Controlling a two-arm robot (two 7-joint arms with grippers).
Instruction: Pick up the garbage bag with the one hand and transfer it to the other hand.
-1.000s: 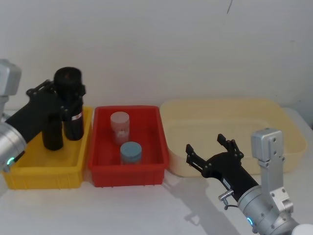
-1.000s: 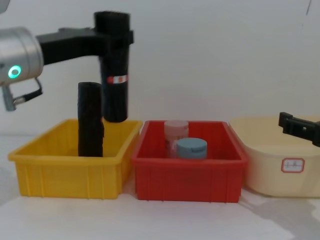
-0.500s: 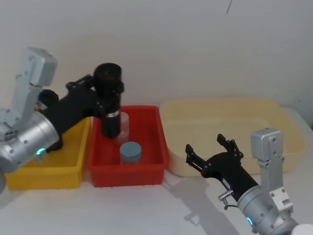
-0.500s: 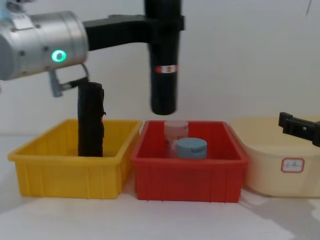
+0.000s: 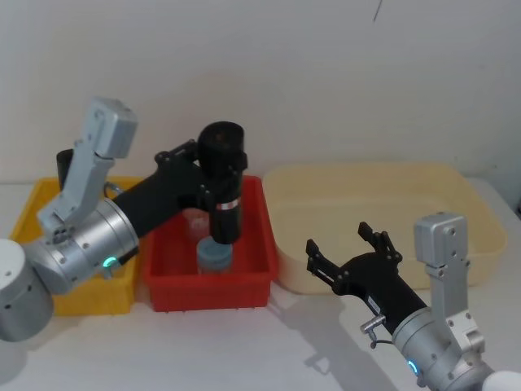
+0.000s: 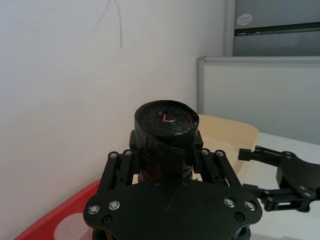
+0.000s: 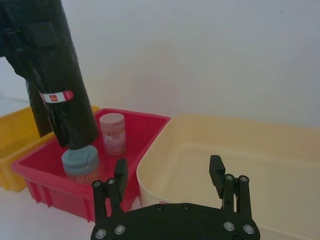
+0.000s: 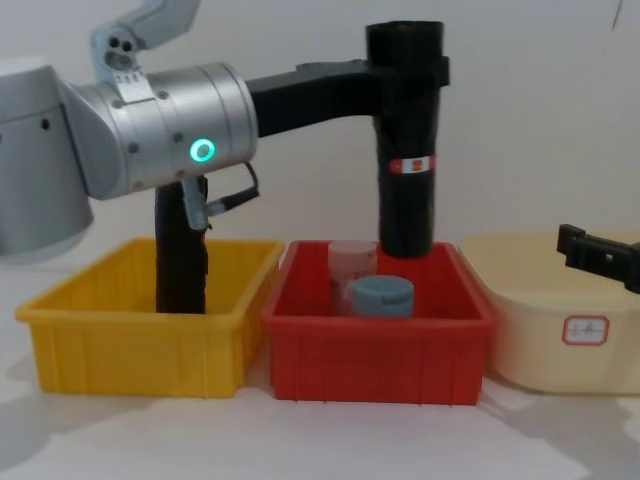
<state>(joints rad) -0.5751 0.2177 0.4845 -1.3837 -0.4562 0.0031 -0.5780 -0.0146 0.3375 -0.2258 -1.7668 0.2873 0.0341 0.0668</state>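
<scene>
White tabletop [image 5: 269, 346], plain wall behind: left end effector [image 5: 221, 169] clamped on garbage bag [image 5: 226, 218], held upright over red bin [image 5: 207, 293]; right end effector [image 5: 340, 239] spread open, empty, near cream tub [image 5: 366, 174]

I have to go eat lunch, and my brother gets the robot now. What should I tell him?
Left gripper: shut on the garbage bag roll, holding it upright in the air above the red bin.
Right gripper: open, empty, low in front of the cream tub.
Done: roll picked up.
To do: bring the roll across, close the right fingers on it, then open the left.
</scene>
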